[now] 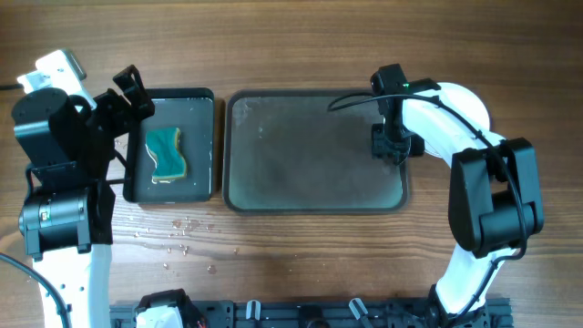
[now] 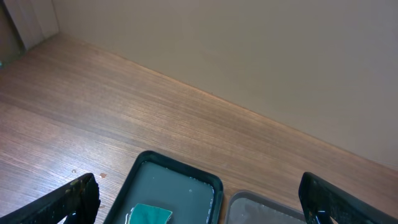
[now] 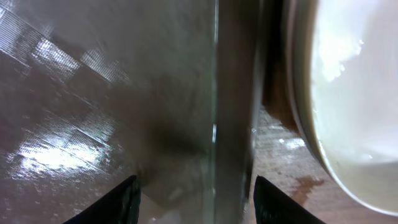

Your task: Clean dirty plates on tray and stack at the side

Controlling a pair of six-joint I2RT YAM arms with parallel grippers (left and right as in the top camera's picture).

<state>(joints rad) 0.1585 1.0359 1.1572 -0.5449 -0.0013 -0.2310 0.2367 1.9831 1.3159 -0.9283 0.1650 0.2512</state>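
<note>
The grey-green tray (image 1: pixel 314 196) lies mid-table with nothing on it. My right gripper (image 1: pixel 393 144) hovers over its right rim, jaws apart. In the right wrist view this gripper (image 3: pixel 198 196) is open and straddles the tray's rim (image 3: pixel 235 124), holding nothing. Just right of the rim, a white plate (image 3: pixel 348 74) rests on the wet wood; the overhead view shows it partly hidden under the white arm. My left gripper (image 1: pixel 137 93) is wide open at the far left corner of the black tray (image 1: pixel 202 96), and its fingers (image 2: pixel 74 200) are empty.
A teal sponge (image 1: pixel 167 153) lies in shallow water in the black tray (image 2: pixel 180 174). Water drops (image 1: pixel 178 232) dot the wood in front of it. A black rack (image 1: pixel 310 314) runs along the near edge. A wall stands behind the table.
</note>
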